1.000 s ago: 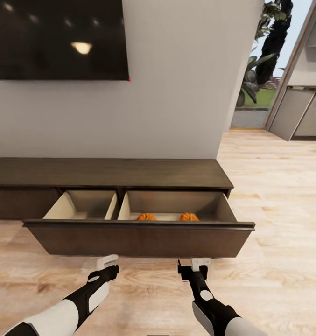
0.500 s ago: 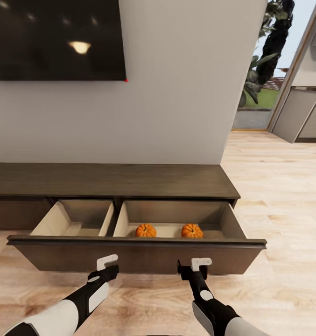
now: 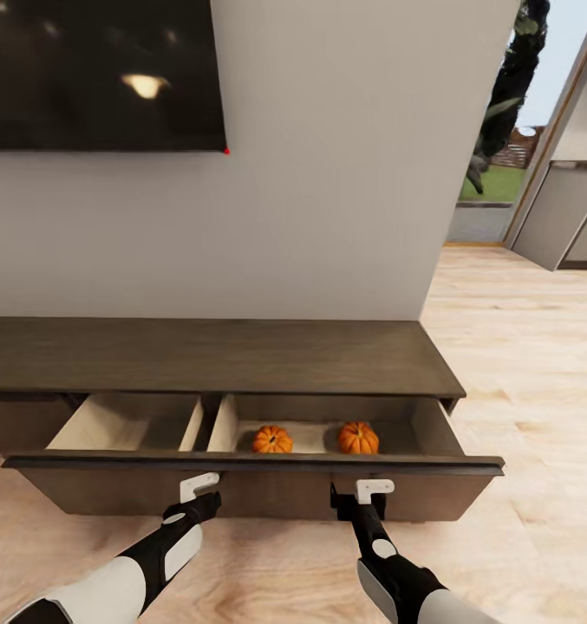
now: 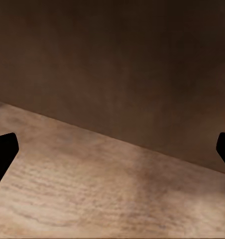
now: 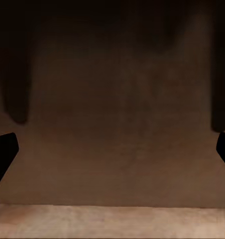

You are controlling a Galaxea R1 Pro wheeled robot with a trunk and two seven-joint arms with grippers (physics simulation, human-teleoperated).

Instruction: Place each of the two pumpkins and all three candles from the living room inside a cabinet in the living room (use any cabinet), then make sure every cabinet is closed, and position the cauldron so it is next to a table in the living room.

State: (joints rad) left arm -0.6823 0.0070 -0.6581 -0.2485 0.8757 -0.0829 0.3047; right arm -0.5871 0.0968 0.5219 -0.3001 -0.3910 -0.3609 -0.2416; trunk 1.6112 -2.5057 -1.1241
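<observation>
Two orange pumpkins [image 3: 272,439] [image 3: 358,438] sit in the right compartment of the open drawer [image 3: 267,492] of the long dark brown cabinet [image 3: 206,355]. The left compartment [image 3: 124,423] shows only pale wood. My left gripper [image 3: 198,486] and right gripper [image 3: 372,490] are low in front of the drawer's dark front, their tips right at it. In the left wrist view the left gripper [image 4: 112,154] is open, facing the dark front above floor planks. The right gripper [image 5: 112,154] is open too, close to the same dark panel.
A black wall TV [image 3: 94,74] hangs above the cabinet. Light wood floor [image 3: 536,364] runs to the right of the cabinet toward a glass door [image 3: 501,165] and grey kitchen units [image 3: 579,225].
The whole view has shifted: the cabinet and drawer have come nearer and lower in the picture. The drawer front now meets both gripper tips. The pumpkins keep their places in the drawer.
</observation>
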